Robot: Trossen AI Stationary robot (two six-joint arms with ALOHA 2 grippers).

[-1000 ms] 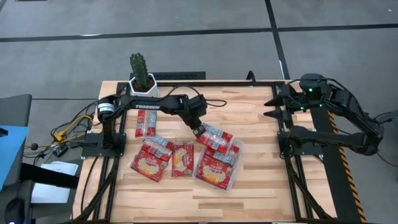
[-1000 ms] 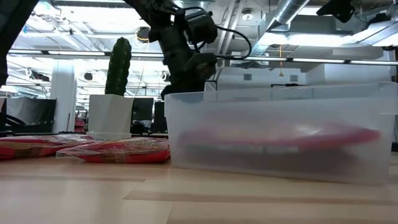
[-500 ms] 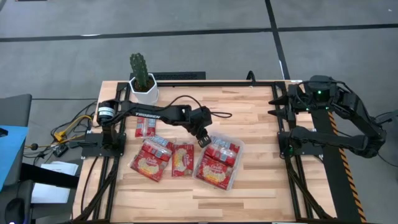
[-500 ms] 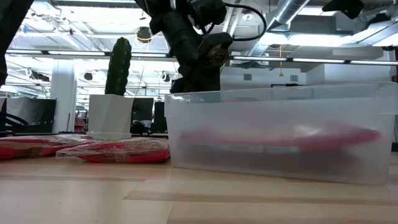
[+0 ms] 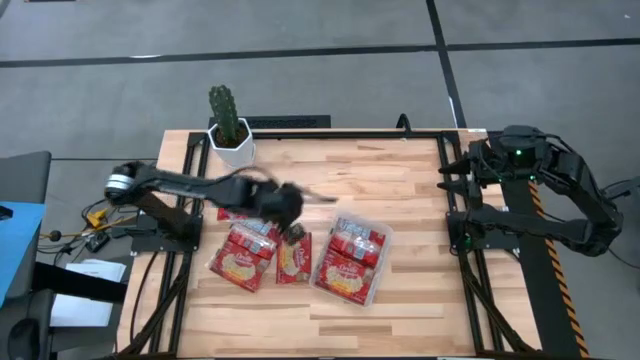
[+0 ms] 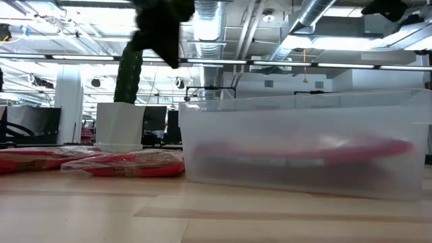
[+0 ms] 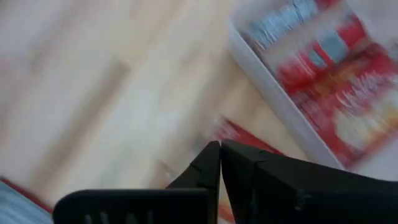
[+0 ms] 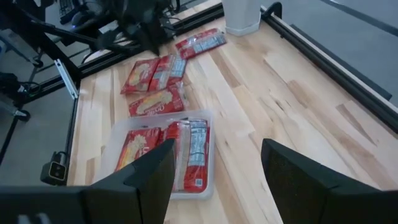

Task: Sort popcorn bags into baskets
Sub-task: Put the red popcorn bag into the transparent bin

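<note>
We log the left pincer, closed and empty, above loose popcorn bags lying flat lengthwise; bin beside.

We see a wooden desk carrying a clear bin, loose red popcorn bags beside it, and a potted cactus at its far edge.

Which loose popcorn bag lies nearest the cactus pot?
The small oblong bag, lying apart from the cluster of larger bags, closest to the pot.
</note>
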